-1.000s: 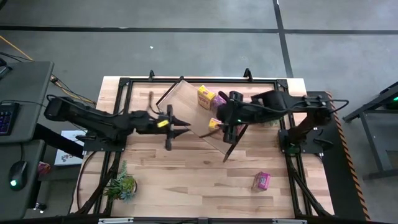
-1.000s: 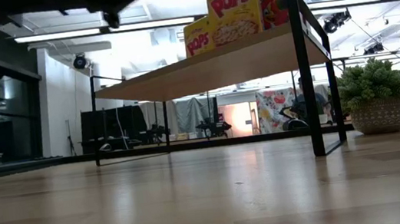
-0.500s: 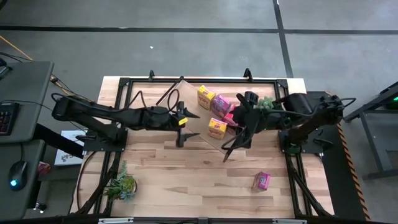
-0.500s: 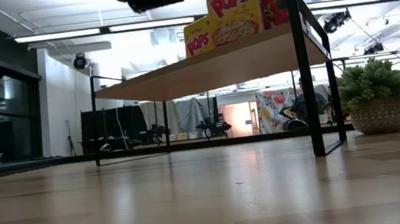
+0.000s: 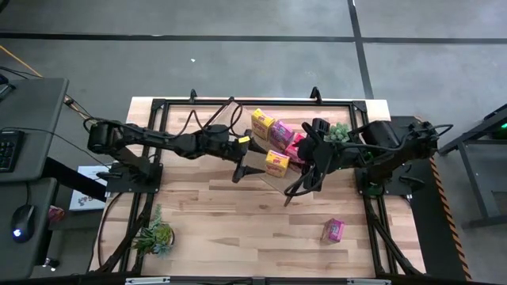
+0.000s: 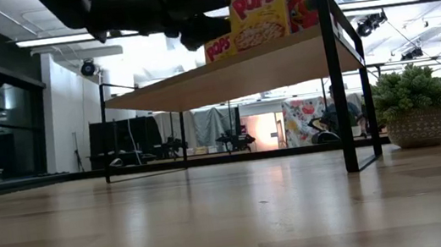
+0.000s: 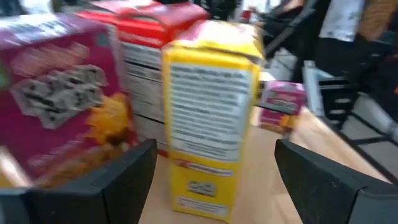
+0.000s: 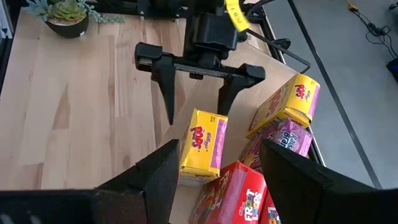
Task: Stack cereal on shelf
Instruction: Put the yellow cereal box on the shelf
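Note:
The shelf point(image 5: 224, 123) stands slantwise at the table's far middle. On its board stand several cereal boxes: a yellow one point(image 5: 261, 123), a pink one point(image 5: 280, 132), a red one point(image 5: 297, 146) and a second yellow one point(image 5: 276, 162). Another pink box point(image 5: 333, 229) lies on the table near the right front. My left gripper point(image 8: 196, 117) is open above the board, its fingers pointing at the nearer yellow box point(image 8: 202, 146) and stopping just short of it. My right gripper point(image 5: 310, 156) hangs open above the red box, holding nothing.
A potted plant point(image 5: 339, 131) stands by the shelf's right end, and another point(image 5: 154, 235) sits at the table's near left. The shelf's black frame leg point(image 6: 336, 83) rises at its short end. Bare tabletop lies along the near side.
My left gripper has swept toward the table's right, over the shelf board, up to the nearer yellow box. My right gripper has drawn back toward the right edge and slightly up, uncovering that yellow box, which stands on the board.

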Motion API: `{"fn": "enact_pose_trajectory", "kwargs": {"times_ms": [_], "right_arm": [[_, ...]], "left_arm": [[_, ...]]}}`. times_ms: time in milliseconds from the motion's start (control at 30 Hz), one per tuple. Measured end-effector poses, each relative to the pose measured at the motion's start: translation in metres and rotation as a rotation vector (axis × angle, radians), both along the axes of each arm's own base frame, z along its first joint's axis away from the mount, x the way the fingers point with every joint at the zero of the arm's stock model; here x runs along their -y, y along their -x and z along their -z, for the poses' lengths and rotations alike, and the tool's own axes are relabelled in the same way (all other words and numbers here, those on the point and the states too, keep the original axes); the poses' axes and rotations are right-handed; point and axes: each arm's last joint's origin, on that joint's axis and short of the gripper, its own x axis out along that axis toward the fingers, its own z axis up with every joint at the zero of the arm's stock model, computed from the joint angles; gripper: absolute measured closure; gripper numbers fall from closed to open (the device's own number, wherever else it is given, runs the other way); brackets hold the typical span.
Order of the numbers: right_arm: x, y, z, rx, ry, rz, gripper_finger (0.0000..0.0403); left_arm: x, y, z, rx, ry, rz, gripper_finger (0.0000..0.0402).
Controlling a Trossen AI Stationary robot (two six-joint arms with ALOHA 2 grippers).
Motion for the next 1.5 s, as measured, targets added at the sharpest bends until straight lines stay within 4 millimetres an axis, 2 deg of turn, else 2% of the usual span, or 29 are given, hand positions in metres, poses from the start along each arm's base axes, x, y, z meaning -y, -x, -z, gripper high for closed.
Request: {"fn": "enact_pose_trajectory", "kwargs": {"times_ms": [300, 500, 767, 1200, 1500], "right_arm": [[0.000, 0.000, 0.000, -0.006, 0.003, 0.000, 0.0189], [0.000, 0.000, 0.000, -0.005, 0.003, 0.001, 0.0189], [0.000, 0.000, 0.000, -0.005, 0.004, 0.001, 0.0189], [0.000, 0.000, 0.000, -0.004, 0.004, 0.001, 0.0189], [0.000, 0.000, 0.000, -0.004, 0.003, 0.002, 0.0189]], "left_arm": [[-0.002, -0.010, 0.009, 0.053, 0.014, 0.018, 0.0086], [-0.002, -0.018, 0.022, 0.049, 0.030, 0.064, 0.0086], [0.003, -0.019, 0.022, 0.067, 0.026, 0.094, 0.0094], [0.009, -0.020, 0.020, 0.088, 0.016, 0.044, 0.0213], [0.007, -0.017, 0.017, 0.067, 0.014, 0.067, 0.0251]]}}
